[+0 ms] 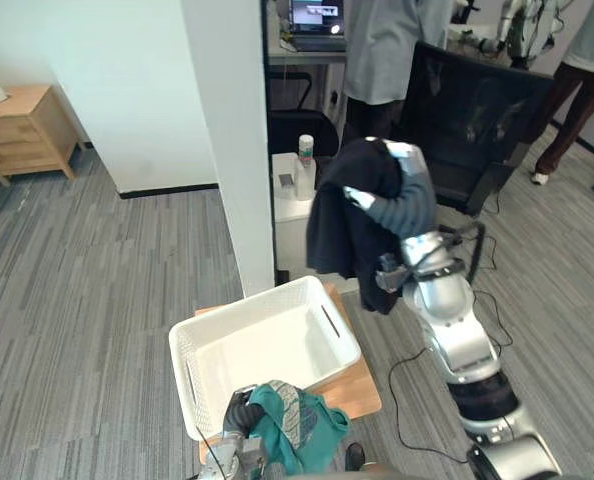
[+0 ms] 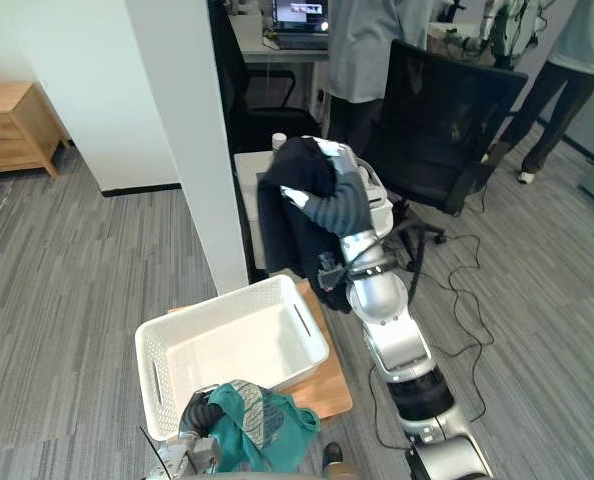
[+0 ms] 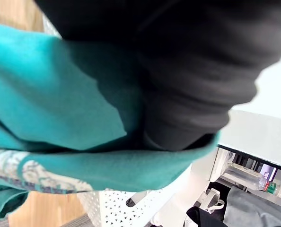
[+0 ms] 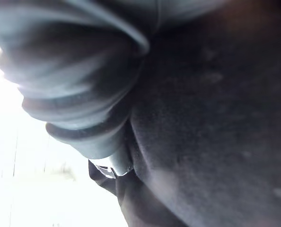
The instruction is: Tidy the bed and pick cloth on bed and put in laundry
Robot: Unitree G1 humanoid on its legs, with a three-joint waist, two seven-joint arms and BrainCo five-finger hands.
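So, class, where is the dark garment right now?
In the left eye view the dark garment hangs draped over the raised right hand, on the robot's right, just past the white basket's far right corner.

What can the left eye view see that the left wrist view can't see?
Extra in the left eye view: the wooden nightstand, the black office chair and the open laptop. Extra in the left wrist view: the small triangle holes in the wall of the white plastic laundry basket, seen from close up. Both share the teal cloth, that basket and the clear plastic bottle.
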